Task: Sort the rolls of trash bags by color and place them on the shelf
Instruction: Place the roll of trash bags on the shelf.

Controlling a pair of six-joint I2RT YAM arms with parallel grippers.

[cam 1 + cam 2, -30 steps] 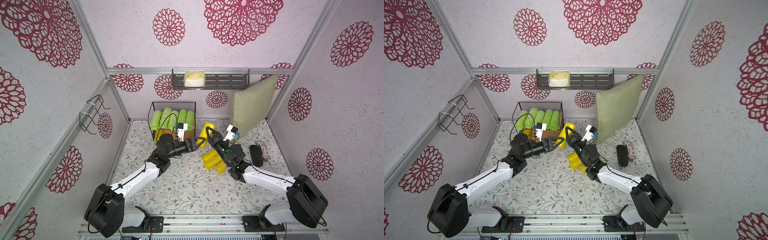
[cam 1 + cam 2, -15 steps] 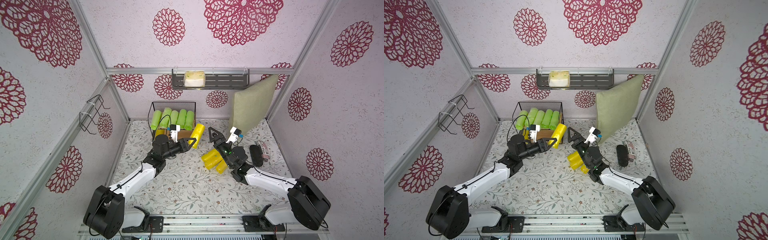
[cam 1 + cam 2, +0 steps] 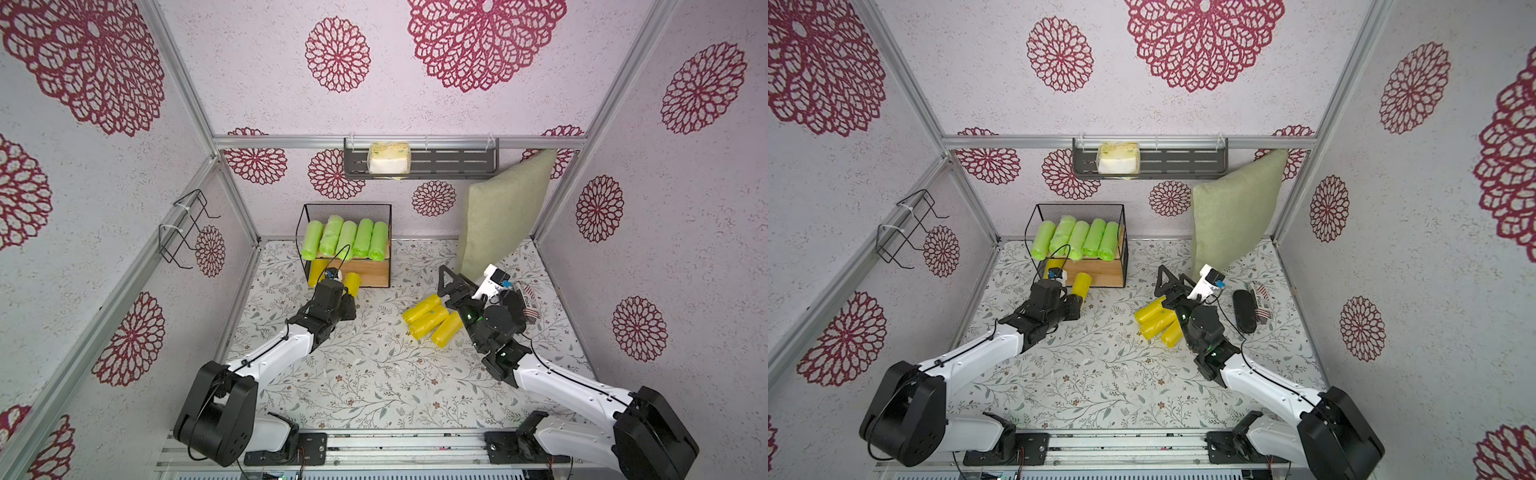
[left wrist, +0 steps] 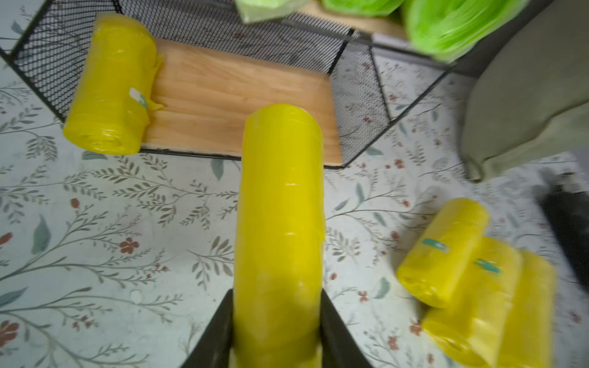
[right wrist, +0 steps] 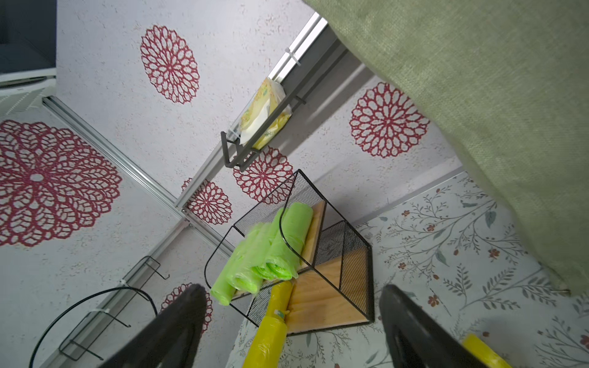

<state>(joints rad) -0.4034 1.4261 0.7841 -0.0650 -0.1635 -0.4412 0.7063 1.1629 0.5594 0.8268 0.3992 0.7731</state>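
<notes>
The shelf stands by the back wall, with several lime-green rolls lying side by side on its upper board in both top views. One yellow roll lies at one end of the lower board. My left gripper is shut on another yellow roll, which sticks out toward the lower board's front edge. Three yellow rolls lie in a pile on the floor. My right gripper hangs open just above and behind that pile, holding nothing, and faces the shelf.
A green pillow leans in the back right corner, close behind my right gripper. A black object and a striped pack lie to the right. The grey wall rack holds a tissue pack. A wire bracket hangs on the left wall.
The yellow roll passed from my right gripper to my left. My right gripper opened and drew back to the right. My left gripper carried the roll left toward the shelf's lower board.
</notes>
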